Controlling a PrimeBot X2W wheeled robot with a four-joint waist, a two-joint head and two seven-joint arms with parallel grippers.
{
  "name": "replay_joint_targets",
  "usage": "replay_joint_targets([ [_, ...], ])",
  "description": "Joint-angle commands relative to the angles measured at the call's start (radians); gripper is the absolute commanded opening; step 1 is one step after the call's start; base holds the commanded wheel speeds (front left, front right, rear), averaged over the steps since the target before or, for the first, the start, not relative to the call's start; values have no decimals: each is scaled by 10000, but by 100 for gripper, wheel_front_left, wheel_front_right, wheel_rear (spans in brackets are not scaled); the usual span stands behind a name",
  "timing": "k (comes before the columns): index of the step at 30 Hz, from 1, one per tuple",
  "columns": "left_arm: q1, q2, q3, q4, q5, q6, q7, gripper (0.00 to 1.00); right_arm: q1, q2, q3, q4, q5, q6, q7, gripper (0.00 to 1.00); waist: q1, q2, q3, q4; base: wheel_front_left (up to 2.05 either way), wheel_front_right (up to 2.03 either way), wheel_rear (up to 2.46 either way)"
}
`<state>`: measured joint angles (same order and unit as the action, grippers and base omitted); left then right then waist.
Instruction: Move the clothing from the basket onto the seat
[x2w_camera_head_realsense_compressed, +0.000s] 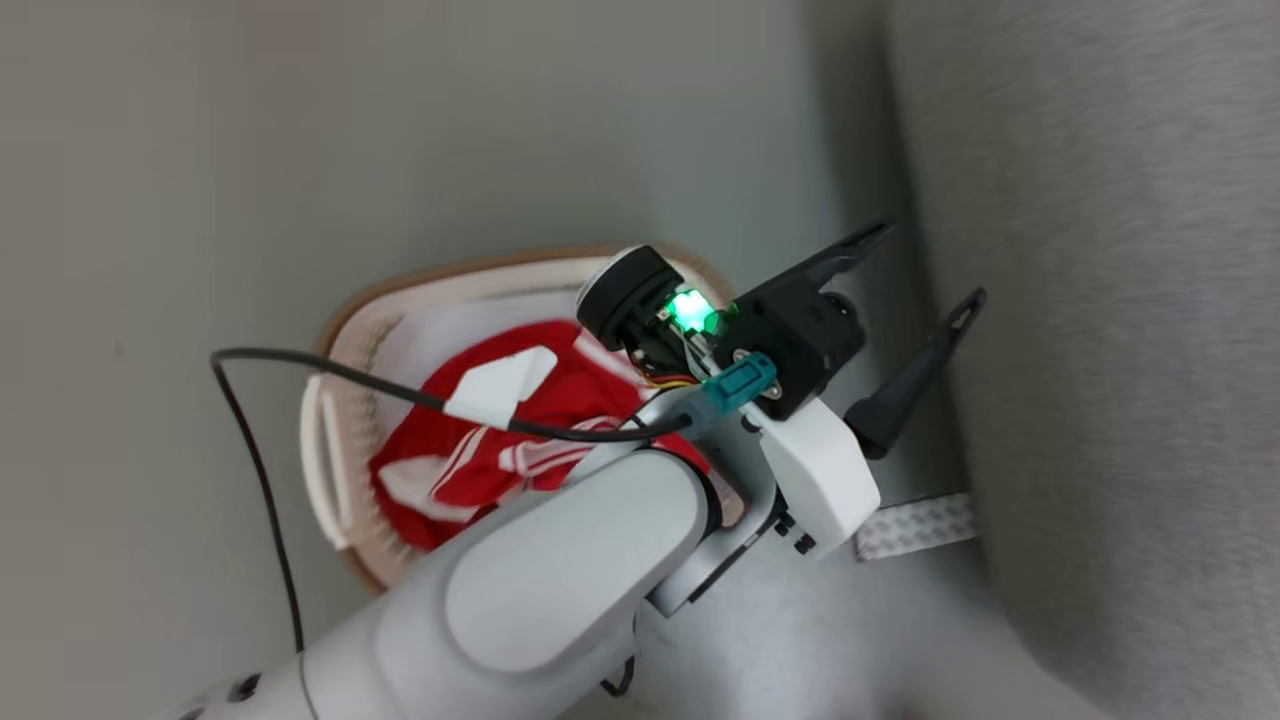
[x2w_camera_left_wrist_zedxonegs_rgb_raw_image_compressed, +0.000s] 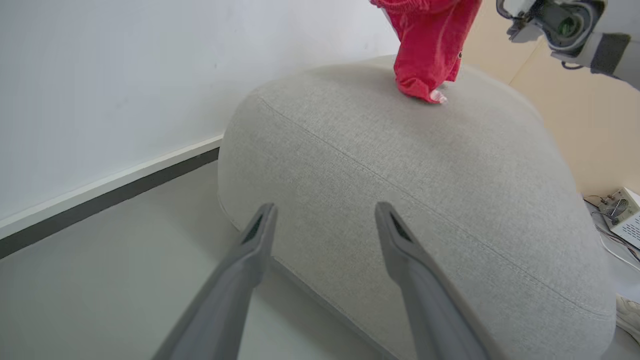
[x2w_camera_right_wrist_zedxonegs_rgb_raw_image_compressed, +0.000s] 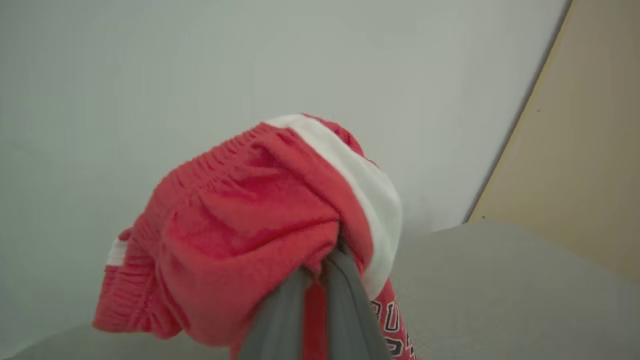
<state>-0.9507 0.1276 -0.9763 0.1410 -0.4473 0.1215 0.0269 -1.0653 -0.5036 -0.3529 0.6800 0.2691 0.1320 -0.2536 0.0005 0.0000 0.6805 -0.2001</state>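
Observation:
The cream basket (x2w_camera_head_realsense_compressed: 450, 280) with a brown rim lies on the floor and holds red and white clothing (x2w_camera_head_realsense_compressed: 560, 400). My left gripper (x2w_camera_head_realsense_compressed: 932, 262) hangs open and empty between the basket and the grey seat (x2w_camera_head_realsense_compressed: 1120, 300). In the left wrist view its fingers (x2w_camera_left_wrist_zedxonegs_rgb_raw_image_compressed: 260, 235) point at the seat's rounded edge (x2w_camera_left_wrist_zedxonegs_rgb_raw_image_compressed: 425, 190). My right gripper (x2w_camera_right_wrist_zedxonegs_rgb_raw_image_compressed: 325, 267) is shut on a bunched red garment (x2w_camera_right_wrist_zedxonegs_rgb_raw_image_compressed: 240, 220) with a white panel and black white-edged letters. That garment (x2w_camera_left_wrist_zedxonegs_rgb_raw_image_compressed: 427, 45) hangs over the far part of the seat, its lower end touching the cushion.
A black cable (x2w_camera_head_realsense_compressed: 250, 450) loops off my left forearm over the basket. A patterned strip (x2w_camera_head_realsense_compressed: 915, 525) lies on the floor by the seat. A white wall with a dark baseboard (x2w_camera_left_wrist_zedxonegs_rgb_raw_image_compressed: 100, 200) stands behind, a beige panel (x2w_camera_left_wrist_zedxonegs_rgb_raw_image_compressed: 590, 110) and a white wired box (x2w_camera_left_wrist_zedxonegs_rgb_raw_image_compressed: 620, 210) beyond.

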Motion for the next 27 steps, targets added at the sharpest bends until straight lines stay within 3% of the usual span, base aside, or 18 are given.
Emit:
replay_joint_targets([
  [1,-31,32,53,14,94,55,-172,100,-176,81,-455,755,-445,-25,-40,0,-5,0,735,754,0,0,0],
  [6,198,96,107,159,-28,161,-302,100,-110,478,-1598,1918,-1225,-25,-113,0,-5,0,715,915,0,0,0],
  [7,253,110,126,188,-69,182,-343,100,-31,549,-1783,1942,-1434,-25,-114,18,-5,0,660,923,0,0,0],
  [8,333,135,149,214,-124,189,-398,100,87,677,-1958,1887,-1613,-25,-118,49,-5,0,584,920,0,0,0],
  [9,385,170,170,252,-148,189,-459,100,254,851,-2058,1841,-1766,-25,-116,100,-5,0,497,910,0,0,0],
  [15,873,421,421,503,-424,391,-882,100,1502,1790,-1790,1056,-1992,-25,-104,100,-5,0,-453,751,0,0,0],
  [20,1417,674,588,793,-670,441,-1300,100,2842,2085,-1038,115,-1622,-25,-106,100,-5,0,-1634,703,0,0,0],
  [27,2725,874,1131,1395,-1236,919,-2205,100,5293,2422,-145,-2134,-1005,-25,-104,100,-5,0,-3729,994,0,0,0],
])
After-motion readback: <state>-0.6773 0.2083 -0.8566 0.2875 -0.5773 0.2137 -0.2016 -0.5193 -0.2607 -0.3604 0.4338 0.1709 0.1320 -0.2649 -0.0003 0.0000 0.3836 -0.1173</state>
